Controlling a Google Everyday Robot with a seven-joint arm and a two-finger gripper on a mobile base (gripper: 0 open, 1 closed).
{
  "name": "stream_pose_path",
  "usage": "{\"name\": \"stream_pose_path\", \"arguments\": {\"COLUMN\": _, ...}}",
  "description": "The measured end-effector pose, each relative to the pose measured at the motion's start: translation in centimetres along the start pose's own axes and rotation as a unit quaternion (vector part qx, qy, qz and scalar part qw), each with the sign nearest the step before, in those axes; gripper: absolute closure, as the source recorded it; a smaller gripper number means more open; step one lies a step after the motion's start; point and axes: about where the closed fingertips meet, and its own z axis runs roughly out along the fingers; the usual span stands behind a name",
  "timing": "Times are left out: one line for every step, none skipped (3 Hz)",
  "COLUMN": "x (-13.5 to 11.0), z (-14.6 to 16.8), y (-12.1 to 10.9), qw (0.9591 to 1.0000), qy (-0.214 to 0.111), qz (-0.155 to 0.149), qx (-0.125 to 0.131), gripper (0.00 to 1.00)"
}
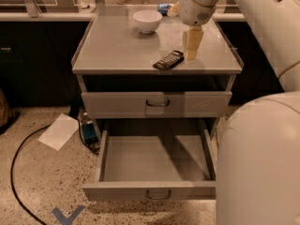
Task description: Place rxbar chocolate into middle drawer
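My tool (191,55) hangs point-down over the worktop (117,48), near its right front corner. I cannot tell how far open it is. The rxbar (168,60) lies flat on the worktop just left of it, near the front edge. The middle drawer (150,190) below stands pulled out, the drawer above (187,104) closed. A white bowl (147,21) sits farther back.

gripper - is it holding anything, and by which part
Nothing is held: the gripper hangs over the cabinet top, and the rxbar chocolate lies flat beside it.
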Motion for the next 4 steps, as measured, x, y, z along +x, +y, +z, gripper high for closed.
{"name": "stream_pose_path", "arguments": {"x": 0.0, "z": 2.2, "y": -0.9, "qw": 0.9998, "qy": -0.001, "qz": -0.012, "qx": -0.016, "gripper": 0.00}}
{"name": "stream_pose_path", "arguments": {"x": 1.1, "z": 4.2, "y": -1.0, "qw": 0.9991, "qy": -0.015, "qz": 0.011, "qx": -0.037, "gripper": 0.00}}
{"name": "stream_pose_path", "arguments": {"x": 2.0, "z": 5.9, "y": -1.0, "qw": 0.9979, "qy": -0.027, "qz": 0.032, "qx": -0.050, "gripper": 0.00}}
{"name": "stream_pose_path", "arguments": {"x": 2.3, "z": 7.3, "y": -1.2, "qw": 0.9969, "qy": -0.036, "qz": 0.041, "qx": -0.057, "gripper": 0.00}}
